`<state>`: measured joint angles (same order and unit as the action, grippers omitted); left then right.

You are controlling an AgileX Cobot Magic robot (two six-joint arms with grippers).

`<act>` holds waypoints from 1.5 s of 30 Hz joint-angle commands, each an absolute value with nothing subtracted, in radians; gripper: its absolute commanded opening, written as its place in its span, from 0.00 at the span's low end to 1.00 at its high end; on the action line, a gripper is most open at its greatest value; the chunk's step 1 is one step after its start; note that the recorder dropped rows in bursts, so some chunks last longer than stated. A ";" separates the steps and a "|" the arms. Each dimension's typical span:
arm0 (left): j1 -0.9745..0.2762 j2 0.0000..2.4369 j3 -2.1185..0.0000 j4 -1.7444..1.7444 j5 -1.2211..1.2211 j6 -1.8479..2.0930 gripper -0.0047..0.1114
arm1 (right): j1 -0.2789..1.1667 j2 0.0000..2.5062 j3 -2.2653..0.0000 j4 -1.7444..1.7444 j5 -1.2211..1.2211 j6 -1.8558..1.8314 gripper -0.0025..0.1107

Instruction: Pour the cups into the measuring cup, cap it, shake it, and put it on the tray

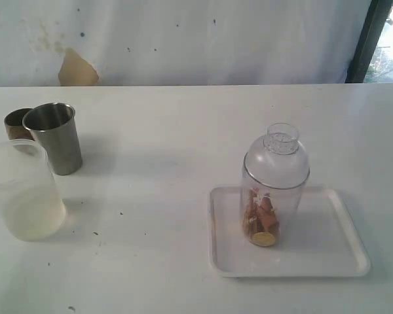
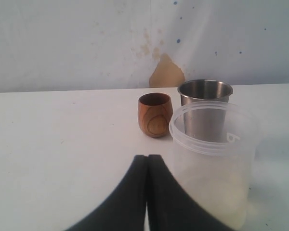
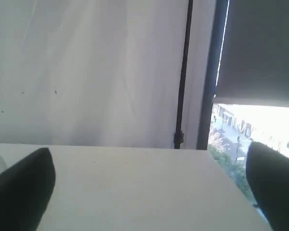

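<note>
One white tray (image 1: 322, 239) lies nearest on the worktop (image 1: 164, 196). The one measuring cup (image 1: 273, 196) stands upright on it, domed lid (image 1: 278, 156) on, brown pieces (image 1: 261, 219) inside. Three cups sit close together to the left: frosted plastic cup (image 1: 23, 193), steel tumbler (image 1: 56, 140), then wooden cup (image 1: 14, 123) farthest. The frosted one bears a faint mark (image 2: 229, 137), perhaps a 6. The left tool (image 2: 147, 161) is clenched on nothing; the right tool (image 3: 149, 163) is spread wide, empty.
</note>
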<state>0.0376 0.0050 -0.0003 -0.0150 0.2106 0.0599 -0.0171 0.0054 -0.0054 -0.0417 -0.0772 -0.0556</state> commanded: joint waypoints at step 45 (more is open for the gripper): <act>0.037 0.000 0.000 -0.013 0.202 0.053 0.04 | -0.022 0.000 0.000 -0.127 0.307 -0.184 0.24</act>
